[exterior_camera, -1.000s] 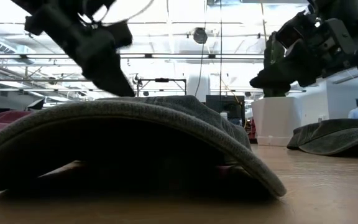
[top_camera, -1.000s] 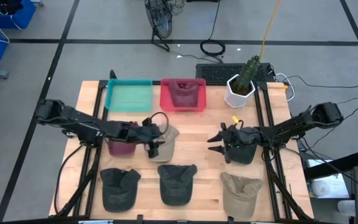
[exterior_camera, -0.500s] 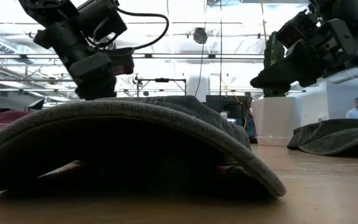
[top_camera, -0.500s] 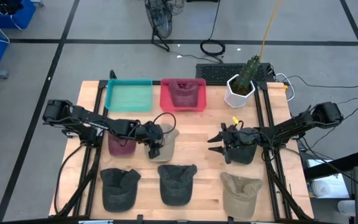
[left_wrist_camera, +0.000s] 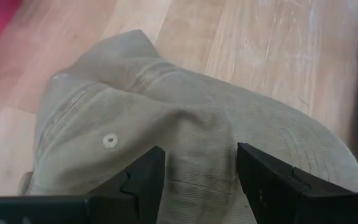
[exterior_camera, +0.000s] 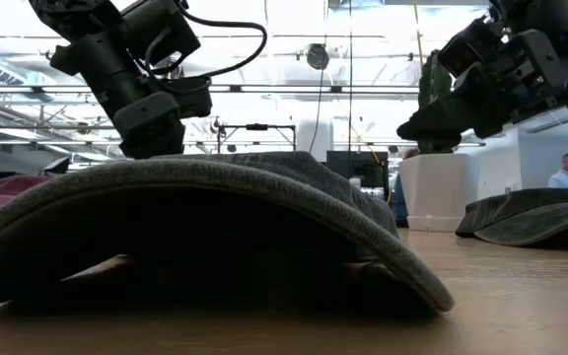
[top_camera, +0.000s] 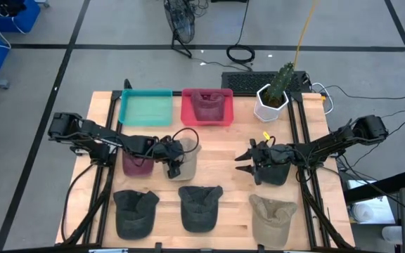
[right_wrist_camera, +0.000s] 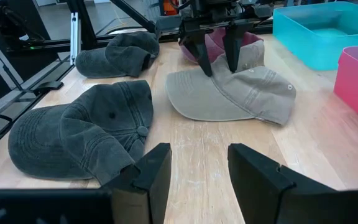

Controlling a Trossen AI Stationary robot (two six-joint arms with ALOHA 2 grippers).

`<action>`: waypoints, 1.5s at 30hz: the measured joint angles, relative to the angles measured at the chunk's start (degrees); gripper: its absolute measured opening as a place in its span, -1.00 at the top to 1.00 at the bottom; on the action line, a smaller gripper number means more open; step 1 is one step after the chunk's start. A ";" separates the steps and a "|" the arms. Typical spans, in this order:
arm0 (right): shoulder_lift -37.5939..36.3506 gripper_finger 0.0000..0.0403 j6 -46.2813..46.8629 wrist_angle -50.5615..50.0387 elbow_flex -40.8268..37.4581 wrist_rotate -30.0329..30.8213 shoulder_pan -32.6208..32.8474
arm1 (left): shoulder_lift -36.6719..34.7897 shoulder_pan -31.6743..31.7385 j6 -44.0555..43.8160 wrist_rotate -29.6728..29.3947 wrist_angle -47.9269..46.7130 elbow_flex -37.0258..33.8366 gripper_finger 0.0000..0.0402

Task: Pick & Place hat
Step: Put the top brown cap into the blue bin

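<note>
Centrally, the left gripper (left_wrist_camera: pixel 196 171), fingers spread, straddles a fold of the tan hat (top_camera: pixel 188 159) beside a maroon hat (top_camera: pixel 138 164); the grasp step seems in hand. Closing on the fabric, lifting, then carrying to a far bin, teal (top_camera: pixel 146 108) or pink (top_camera: pixel 207 107), would likely follow. The right gripper (top_camera: pixel 243 159), also spread, waits over a dark hat (top_camera: pixel 274 173), empty

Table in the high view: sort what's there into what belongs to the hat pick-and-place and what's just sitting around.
Part of the job:
- left gripper, open over the tan hat
- right gripper, open, waiting above the table
- teal bin
- pink bin, a maroon hat already in it

Just lying about:
- potted cactus
- keyboard
- coiled cable on the floor
</note>
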 joint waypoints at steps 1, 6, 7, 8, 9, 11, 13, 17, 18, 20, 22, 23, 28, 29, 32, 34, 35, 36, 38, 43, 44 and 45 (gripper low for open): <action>0.00 0.29 -0.01 -0.15 0.00 0.00 0.00 | 0.00 0.00 0.16 0.01 0.00 0.00 0.05; 0.00 0.29 -0.03 -0.23 0.02 0.00 0.00 | 0.00 0.00 1.94 1.20 0.02 0.00 0.34; 0.00 0.29 -0.03 -0.23 0.02 0.00 0.00 | 0.00 0.00 2.25 1.67 0.04 0.00 0.42; 0.00 0.29 -0.03 -0.23 0.02 0.00 0.00 | 0.00 0.00 2.72 2.06 0.04 0.00 0.49; 0.00 0.29 -0.03 -0.23 0.02 0.00 0.00 | 0.00 0.00 3.05 2.40 0.04 0.00 0.57; 0.00 0.29 -0.03 -0.23 0.02 0.00 0.00 | 0.00 0.00 3.66 3.11 0.07 0.00 0.71; 0.00 0.29 -0.03 -0.23 0.02 0.00 0.00 | 0.00 0.00 4.74 3.40 0.10 0.00 0.86; 0.00 0.29 -0.03 -0.25 0.02 0.00 0.00 | 0.00 0.10 6.72 3.46 0.38 0.00 0.94; 0.00 0.29 -0.03 -0.26 0.02 0.00 0.00 | 0.00 0.11 7.18 3.40 0.74 -0.02 0.92; 0.00 0.29 -0.03 -0.59 0.02 0.02 0.00 | 0.00 0.11 8.26 3.25 2.26 -0.04 0.88; 0.00 0.29 -0.03 -0.87 0.02 0.02 0.00 | 0.04 0.11 10.19 3.22 4.60 -0.08 0.86; 0.00 0.29 -0.03 -0.92 0.02 0.02 0.00 | 0.06 0.09 11.18 3.22 6.06 -0.11 0.86; 0.02 0.29 -0.03 -1.15 0.02 0.02 0.00 | 0.07 -0.11 13.50 3.51 13.41 -0.13 0.96; 0.02 0.29 -0.03 -1.18 0.02 0.02 0.00 | 0.07 -0.11 13.54 3.52 14.02 -0.13 0.96; 0.02 0.29 -0.03 -1.57 0.02 0.00 0.00 | 0.07 -0.11 13.89 3.53 14.48 -0.13 0.92; 0.02 0.29 0.02 -1.58 0.02 0.00 0.00 | 0.07 -0.11 14.13 3.48 14.32 -0.13 0.92; 0.02 0.29 0.14 -1.58 0.02 0.00 0.00 | 0.07 -0.11 14.13 3.44 14.39 -0.13 0.94; 0.02 0.29 0.14 -1.60 0.02 0.00 0.00 | 0.07 -0.11 14.13 3.26 14.50 -0.13 0.96; 0.02 0.29 0.14 -1.58 0.02 0.00 0.00 | -0.50 -0.11 14.13 3.15 14.18 -0.13 0.97; 0.02 0.29 0.14 -1.56 0.02 0.00 0.00 | -1.42 -0.13 14.11 3.03 13.85 -0.05 0.91; 0.02 0.29 0.14 -1.58 0.04 0.00 0.00 | -1.66 -0.13 14.12 3.03 13.58 -0.09 0.93; 0.02 0.29 0.14 -1.58 0.04 0.00 -0.01 | -1.79 -0.11 14.11 3.00 14.08 -0.08 0.95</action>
